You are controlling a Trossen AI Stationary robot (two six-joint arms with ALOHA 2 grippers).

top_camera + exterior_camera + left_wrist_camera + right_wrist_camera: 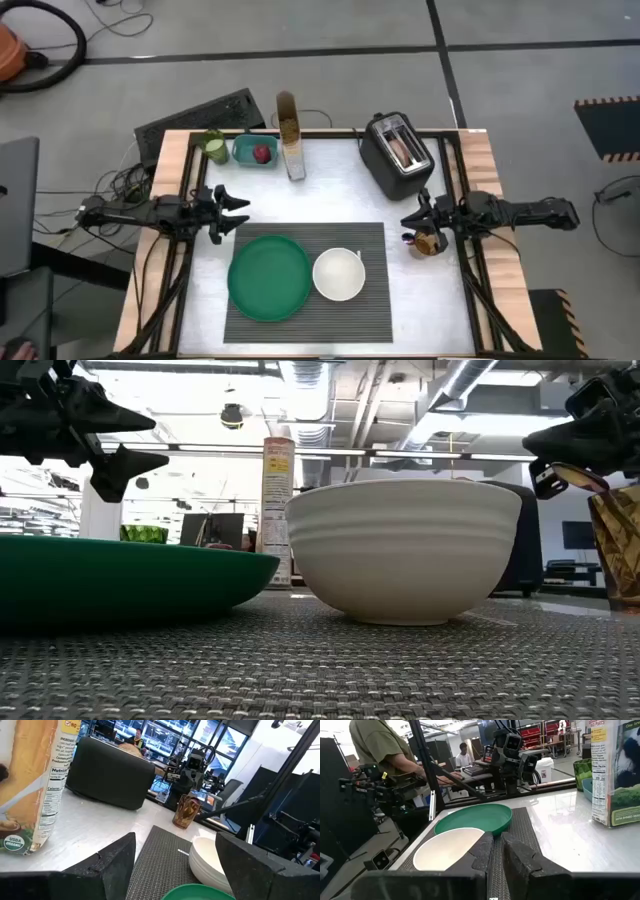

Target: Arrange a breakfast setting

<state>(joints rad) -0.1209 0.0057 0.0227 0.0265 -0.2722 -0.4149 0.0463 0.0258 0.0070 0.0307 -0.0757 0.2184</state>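
Placemat (305, 285) lies at table's near-centre; green plate (268, 277) and white bowl (339, 274) sit side by side on it. Apple (262, 153) rests in teal container (254, 151) at far edge. Left gripper (236, 212) hovers left of mat, jaws wide apart, nothing held. Right gripper (410, 222) hovers right of mat, jaws nearly closed, nothing visibly held.

The green plate (120, 578) ran off the low view's left edge, and the cup (620, 545) off its right. In the high view the spoon could not be made out — the right gripper (412, 222) partly covered the cup (428, 243). The bagel could not be told either.
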